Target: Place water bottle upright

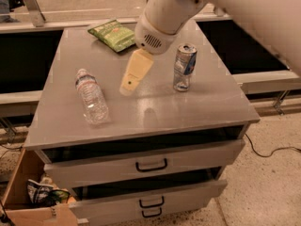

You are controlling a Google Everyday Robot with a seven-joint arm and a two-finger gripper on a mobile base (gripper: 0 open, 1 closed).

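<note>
Approaching step: the pale cream wedge-shaped gripper (126, 86) hangs over mid-top, just above centre of frame, and holds nothing. The grasp is not yet made, by my read.
Gripper state: can't tell whether it is spread or pressed together.
Bottle: the small clear ribbed plastic water bottle (91, 97) lies on its side left of centre, white cap toward the upper left and base toward the front edge. It is apart from the gripper.
Next move: shift left and down over the bottle, line the jaws across its body, then grip and tip it onto its base.
Edges: the bottle sits near the left and front edges of the grey flat-topped drawer cabinet (197, 109), so a nudge could roll it off.
Open room: bare top between bottle and gripper looks good for standing it up.
Keep-outs: silver-blue metal drink can (184, 67), upright right of the gripper; green crinkled snack bag (113, 34), upper left, well apart.
Below: both drawers sit ajar and are not in the path.
</note>
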